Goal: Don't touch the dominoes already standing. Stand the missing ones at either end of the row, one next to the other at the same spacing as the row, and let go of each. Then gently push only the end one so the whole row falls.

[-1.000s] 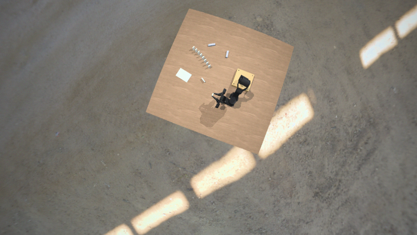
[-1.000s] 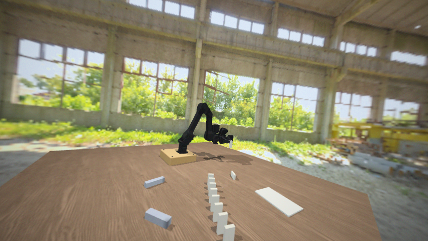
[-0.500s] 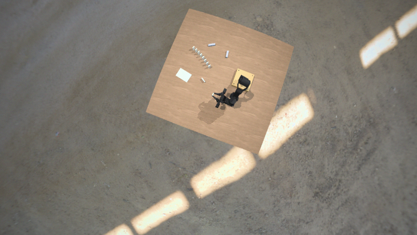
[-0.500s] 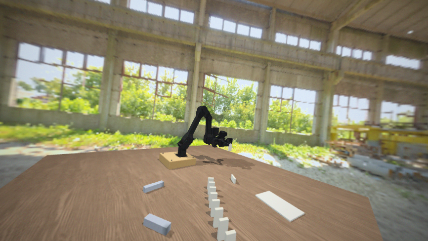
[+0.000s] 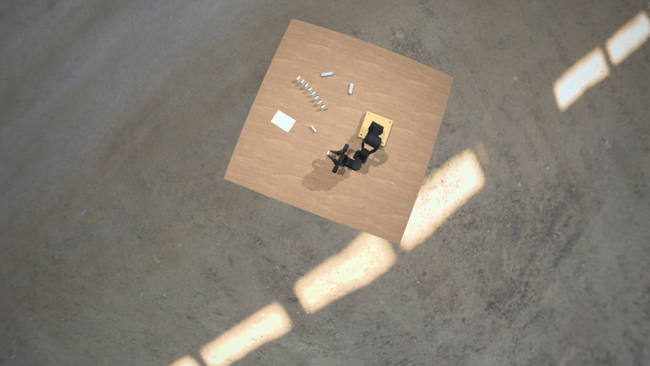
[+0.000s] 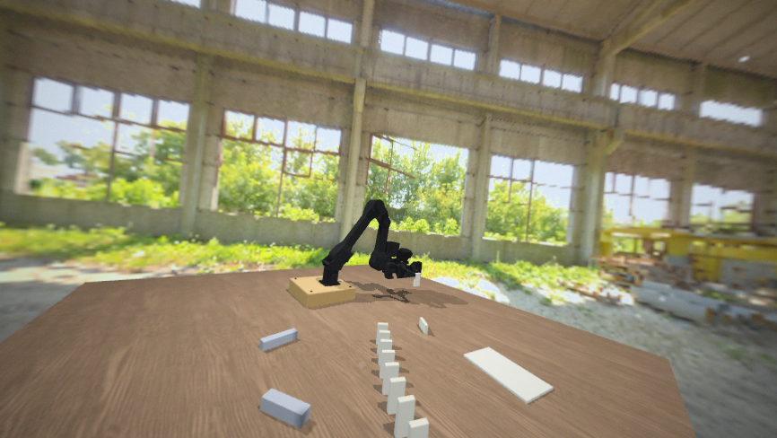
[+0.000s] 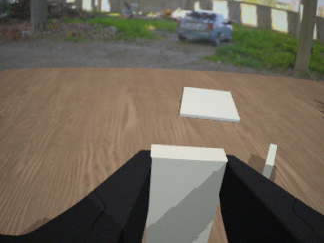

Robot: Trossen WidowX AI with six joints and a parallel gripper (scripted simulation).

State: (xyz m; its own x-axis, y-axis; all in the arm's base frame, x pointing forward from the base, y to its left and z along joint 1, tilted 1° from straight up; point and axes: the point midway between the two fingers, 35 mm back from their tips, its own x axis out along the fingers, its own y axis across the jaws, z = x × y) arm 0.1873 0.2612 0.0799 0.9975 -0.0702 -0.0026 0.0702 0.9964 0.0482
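My gripper (image 5: 329, 153) (image 6: 417, 268) (image 7: 186, 164) is shut on a white domino (image 6: 416, 280) (image 7: 184, 199), which hangs upright above the table. Another white domino (image 5: 314, 129) (image 6: 423, 325) (image 7: 270, 161) stands apart from the row and seems to rest on its long narrow edge; it is ahead and to the right in the wrist view. A slanting row of several white dominoes (image 5: 313, 94) (image 6: 390, 372) stands upright, away from my gripper and outside the wrist view. The lower end of the held domino is cut off in the wrist view.
A flat white plate (image 5: 283, 121) (image 6: 508, 374) (image 7: 209, 104) lies beyond the loose domino. One blue-grey block (image 5: 326, 74) (image 6: 285, 407) and another blue-grey block (image 5: 350, 88) (image 6: 278, 339) lie on the other side of the row. The arm's base board (image 5: 385, 121) (image 6: 320, 296) is behind my gripper.
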